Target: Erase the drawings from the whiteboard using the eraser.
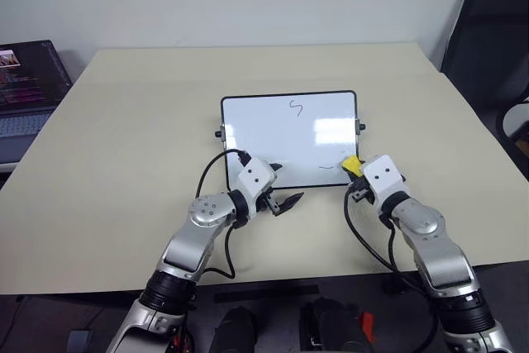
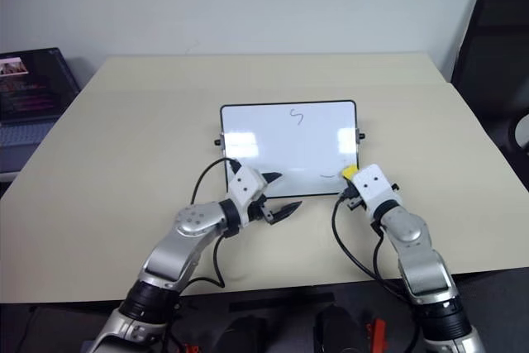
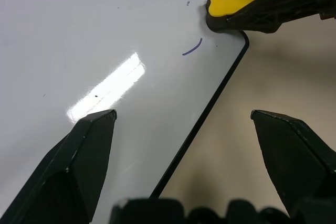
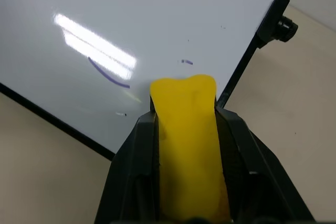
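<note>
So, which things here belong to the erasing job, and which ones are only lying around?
Part of the job:
- whiteboard
- the drawings: squiggle near the far edge, short stroke near the right corner closest to the robot
- yellow eraser, held in the right gripper
- left gripper, open over the near edge of the board

Just lying about:
- laptop, left of the table
- dark chair, at the right

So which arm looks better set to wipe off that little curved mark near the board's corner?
The right. Its pincer is shut on the eraser, beside the curved mark. The left pincer is open and holds nothing.
</note>
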